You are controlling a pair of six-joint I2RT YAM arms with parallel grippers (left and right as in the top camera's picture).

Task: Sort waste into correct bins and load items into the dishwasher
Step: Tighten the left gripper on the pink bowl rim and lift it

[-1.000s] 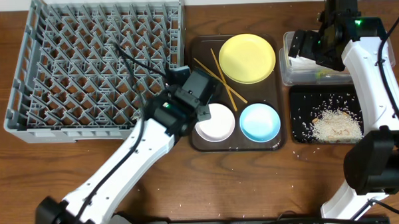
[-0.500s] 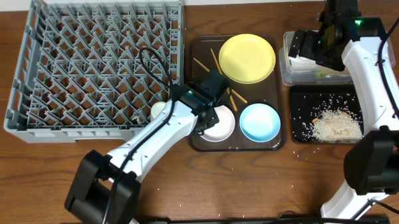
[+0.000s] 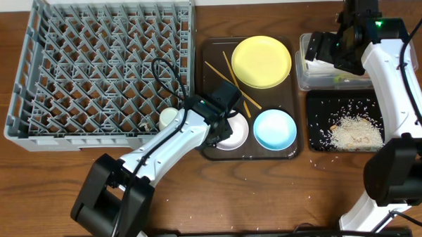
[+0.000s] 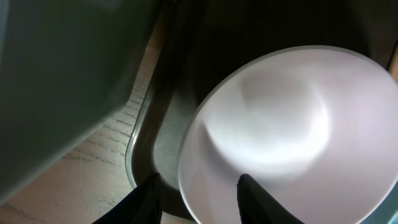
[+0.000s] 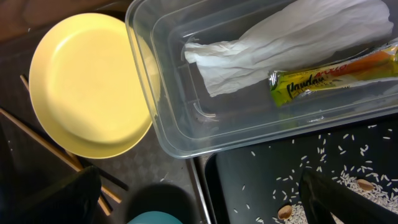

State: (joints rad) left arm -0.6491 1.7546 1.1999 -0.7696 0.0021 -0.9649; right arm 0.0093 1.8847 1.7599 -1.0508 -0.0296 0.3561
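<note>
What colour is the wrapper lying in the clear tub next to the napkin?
The wrapper is yellow-green with orange, clearest in the right wrist view.

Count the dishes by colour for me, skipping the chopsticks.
Yellow: 1, the plate
White: 2, the white bowl and the cup in the rack
Light blue: 1, the blue bowl
Total: 4

Robot lab: arms (image 3: 162, 143), dish rack (image 3: 104, 73), wooden table (image 3: 51, 180)
</note>
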